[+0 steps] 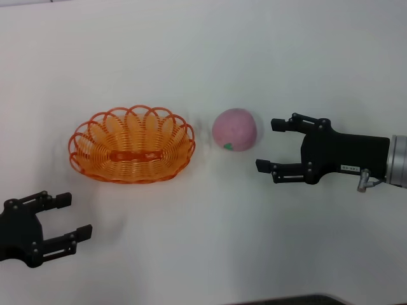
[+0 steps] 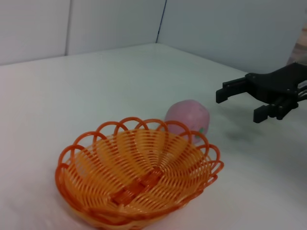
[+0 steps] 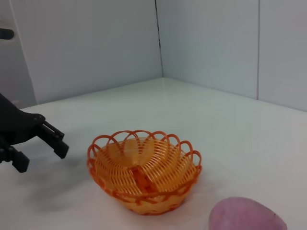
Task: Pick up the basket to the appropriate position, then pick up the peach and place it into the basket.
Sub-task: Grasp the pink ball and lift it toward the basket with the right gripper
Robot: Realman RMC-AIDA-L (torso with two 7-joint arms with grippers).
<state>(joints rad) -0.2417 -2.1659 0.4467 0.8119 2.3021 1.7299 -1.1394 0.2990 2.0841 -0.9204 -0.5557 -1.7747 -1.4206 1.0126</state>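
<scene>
The orange wire basket (image 1: 95, 145) sits empty on the white table, left of centre. Just to its right, a small gap away, lies the pink peach (image 1: 236, 129) with its green leaf mark facing the front. My right gripper (image 1: 268, 145) is open, level with the peach and a short way to its right, fingertips pointing at it without touching. Near the table's front left, my left gripper (image 1: 73, 216) is open and holds nothing, a little in front of the basket. The left wrist view shows the basket (image 2: 144, 153), the peach (image 2: 189, 117) behind it and the right gripper (image 2: 240, 104).
The right wrist view shows the basket (image 3: 115, 167), the peach (image 3: 247, 215) and the left gripper (image 3: 42, 157) beyond them. White walls stand behind the table (image 1: 203, 51). A dark edge (image 1: 299, 300) marks the table's front.
</scene>
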